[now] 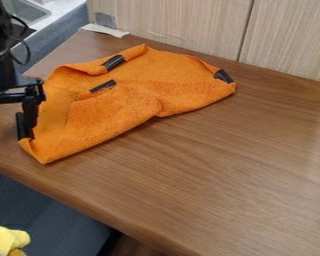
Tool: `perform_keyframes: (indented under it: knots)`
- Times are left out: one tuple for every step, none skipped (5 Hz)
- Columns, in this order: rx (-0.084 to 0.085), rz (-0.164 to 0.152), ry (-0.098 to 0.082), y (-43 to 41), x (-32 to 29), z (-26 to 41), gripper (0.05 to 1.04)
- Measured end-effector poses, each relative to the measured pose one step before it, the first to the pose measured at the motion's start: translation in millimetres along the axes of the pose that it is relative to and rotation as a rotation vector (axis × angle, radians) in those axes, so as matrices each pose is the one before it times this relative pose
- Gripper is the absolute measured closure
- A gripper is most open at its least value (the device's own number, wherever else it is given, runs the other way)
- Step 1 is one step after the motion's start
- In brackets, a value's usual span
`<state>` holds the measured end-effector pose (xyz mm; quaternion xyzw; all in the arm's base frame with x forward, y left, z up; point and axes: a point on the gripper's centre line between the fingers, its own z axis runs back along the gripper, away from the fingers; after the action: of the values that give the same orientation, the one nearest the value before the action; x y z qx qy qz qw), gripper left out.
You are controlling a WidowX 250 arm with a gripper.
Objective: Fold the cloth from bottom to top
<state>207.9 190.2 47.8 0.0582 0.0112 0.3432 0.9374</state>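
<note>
"Foreground first: what is seen?"

"Something yellow (6,241) is seen at the near left, below the edge of the wooden table (209,185)."

"And how is the orange cloth (122,102) laid?"

"It is laid, rumpled, on the table's left part, its pointed corner aimed toward the near left, its long axis slanted from there to the far right."

"Is it pinched by the gripper (27,131)?"

"That cannot be told (nor can spread or pressed together); the gripper is placed right at the cloth's left edge, by the near corner."

"Farther on?"

"Dark patches (102,86) are borne by the cloth, one at its right end. Beyond, a pale scrap (105,30) is backed by the panelled wall (183,22)."
</note>
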Motion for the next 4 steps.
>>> perform_keyframes:
  knots:
    - [0.0092, 0.0034, 0.0017, -2.76, 2.85, -9.21, 0.133]
    - [0.0219, -0.0079, -0.0081, -8.73, 3.13, -1.75, 0.409]
    - [0.0062, -0.0011, -0.0082, -5.58, 0.36, -0.03, 0.709]
    - [-0.0077, -0.0120, -0.0075, -0.18, -2.75, 1.48, 0.914]
